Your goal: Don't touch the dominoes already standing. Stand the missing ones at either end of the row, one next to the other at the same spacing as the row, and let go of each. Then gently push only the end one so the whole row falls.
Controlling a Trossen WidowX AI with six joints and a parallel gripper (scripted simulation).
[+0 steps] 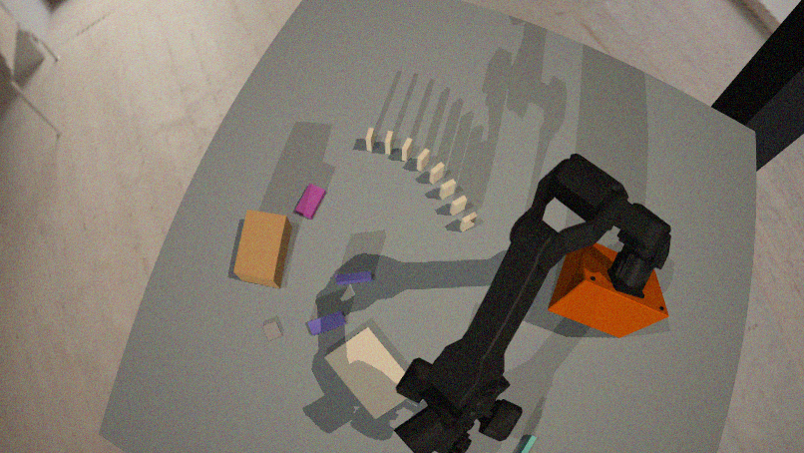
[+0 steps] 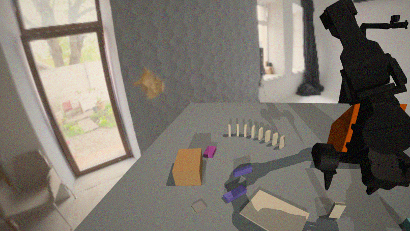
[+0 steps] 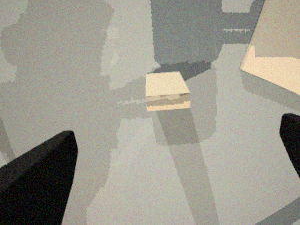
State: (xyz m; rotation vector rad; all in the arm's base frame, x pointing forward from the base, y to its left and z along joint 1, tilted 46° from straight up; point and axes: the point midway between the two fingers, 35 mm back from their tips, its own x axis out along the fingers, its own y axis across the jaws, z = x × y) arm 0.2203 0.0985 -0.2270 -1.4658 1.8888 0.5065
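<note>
A curved row of several cream dominoes [image 1: 427,169] [image 2: 259,133] stands in the middle of the grey table [image 1: 393,67] [image 2: 149,172]. Its ends are the far-left domino [image 1: 369,139] [image 2: 229,130] and the near-right one [image 1: 467,221] [image 2: 282,142]. One loose cream domino [image 2: 337,209] [image 3: 167,91] is near the table's front edge, far from the row, and appears to stand upright. My gripper [image 2: 350,186] [image 3: 182,132] is open and empty, hanging well above this domino with a finger on each side of it. In the top view the arm hides the domino and the fingertips.
Left of the row are a tan box [image 1: 261,247] [image 2: 187,166] and a magenta block [image 1: 309,201] [image 2: 209,151]. Two purple blocks [image 1: 353,277] [image 1: 326,322], a small grey tile [image 1: 272,328] and a flat cream panel [image 1: 368,371] [image 2: 272,210] [image 3: 275,48] lie near the loose domino. The orange arm base [image 1: 602,297] is at the right.
</note>
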